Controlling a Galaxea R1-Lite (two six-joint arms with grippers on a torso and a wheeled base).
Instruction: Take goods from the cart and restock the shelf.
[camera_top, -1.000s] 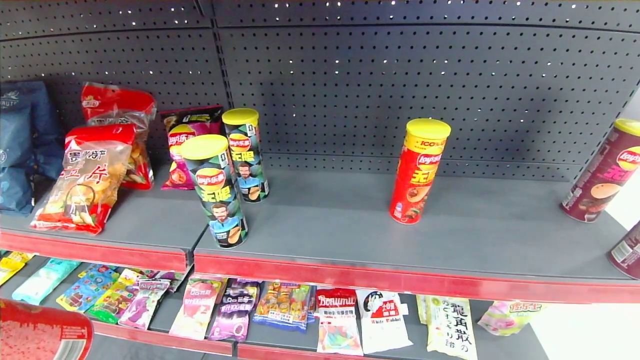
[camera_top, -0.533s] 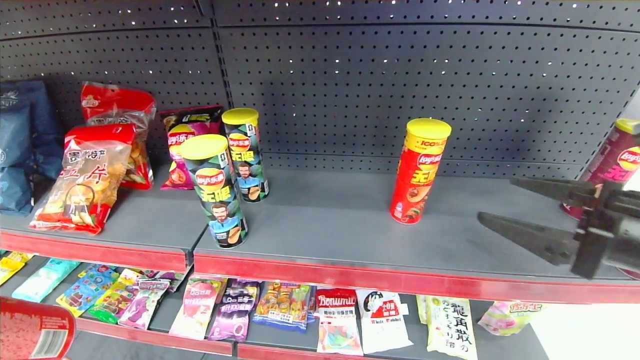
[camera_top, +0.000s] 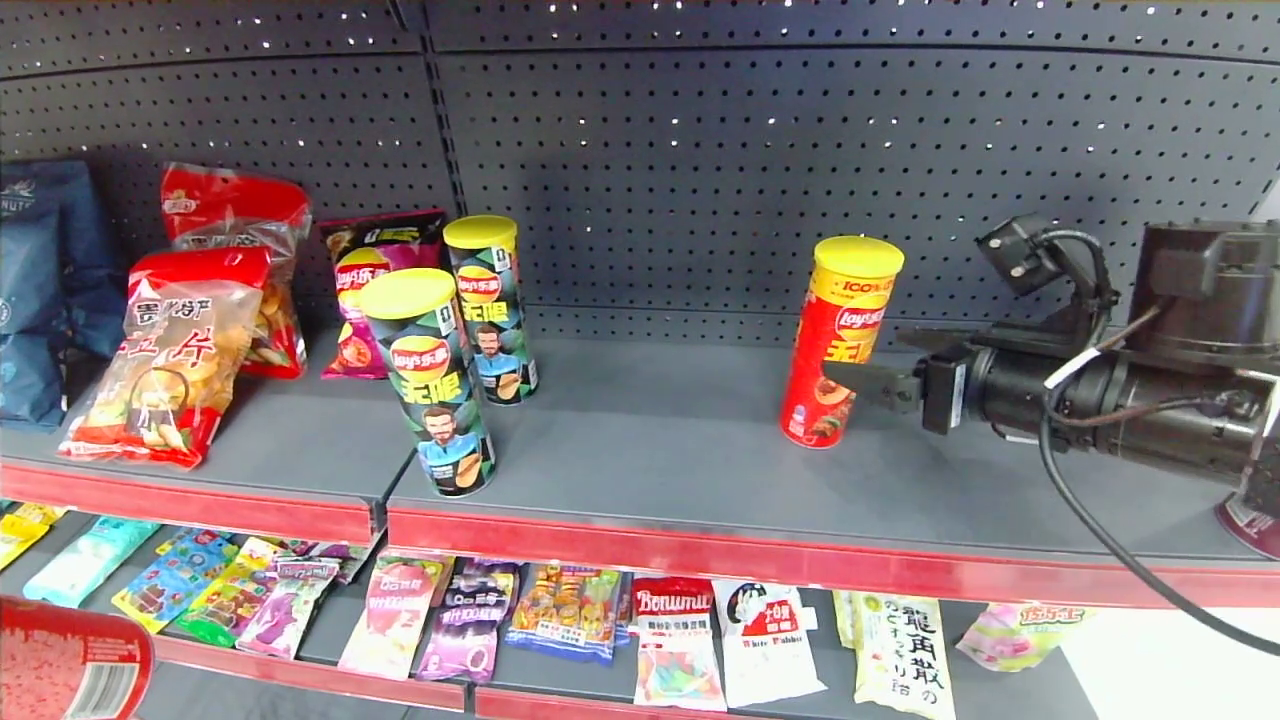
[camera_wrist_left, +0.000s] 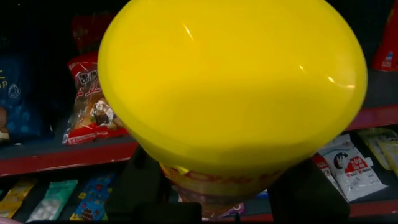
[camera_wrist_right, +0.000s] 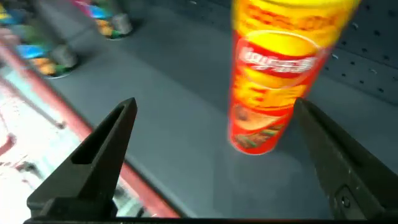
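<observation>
1. The right gripper (camera_top: 850, 360) lies in from the right edge of the head view, level with the upper shelf (camera_top: 650, 450). Its two fingers are spread wide and hold nothing.
2. The red can (camera_top: 838, 345) with the yellow lid stands upright on that shelf, right of centre, between the spread fingers. It is close to one finger and well apart from the other, and from here I can't tell whether either touches it.
3. The left gripper (camera_wrist_left: 227, 190) is clamped on a second can (camera_wrist_left: 230, 87), with dark fingers on either side of its body below the big yellow lid. In the head view its red side shows at the lower left corner.
4. Two dark green cans (camera_top: 430, 380) stand upright left of centre, one behind the other, and snack bags (camera_top: 170, 360) lean at the far left.
5. Flat packets (camera_top: 680, 640) lie in a row on the lower shelf (camera_top: 1000, 690) along the bottom.
</observation>
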